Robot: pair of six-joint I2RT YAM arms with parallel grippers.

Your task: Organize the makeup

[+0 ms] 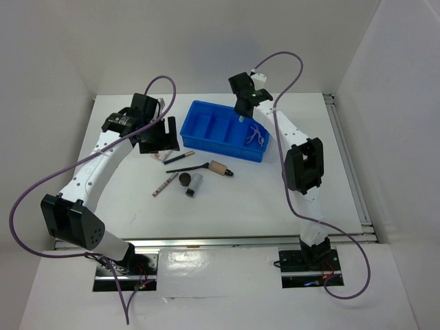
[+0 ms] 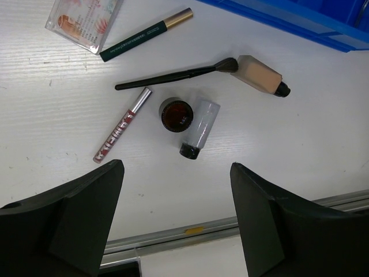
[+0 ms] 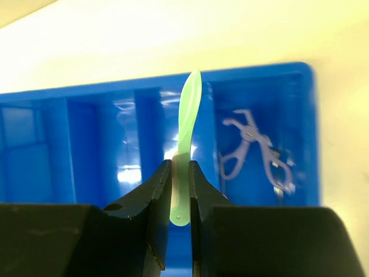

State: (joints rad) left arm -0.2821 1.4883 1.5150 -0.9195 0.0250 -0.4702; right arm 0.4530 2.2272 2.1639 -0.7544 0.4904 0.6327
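1. The right gripper (image 3: 180, 173) is pinched tight on a pale green tool (image 3: 188, 109), which stands upright above the blue tray (image 3: 86, 92).
2. A lilac tool (image 3: 256, 151) lies in the tray's end compartment.
3. The left gripper (image 2: 176, 172) hangs wide open and holds nothing.
4. On the table (image 2: 52, 109) below it lie a packet (image 2: 83, 22), pencil (image 2: 147, 33), brush (image 2: 173, 76), beige tube (image 2: 260, 76) and lip gloss (image 2: 122, 124).
5. The brown pot (image 2: 175, 114) sits just beside the grey cylinder (image 2: 199, 127).

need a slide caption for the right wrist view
Right gripper shut on a green tool over the blue tray, with a lilac tool lying in its end compartment.
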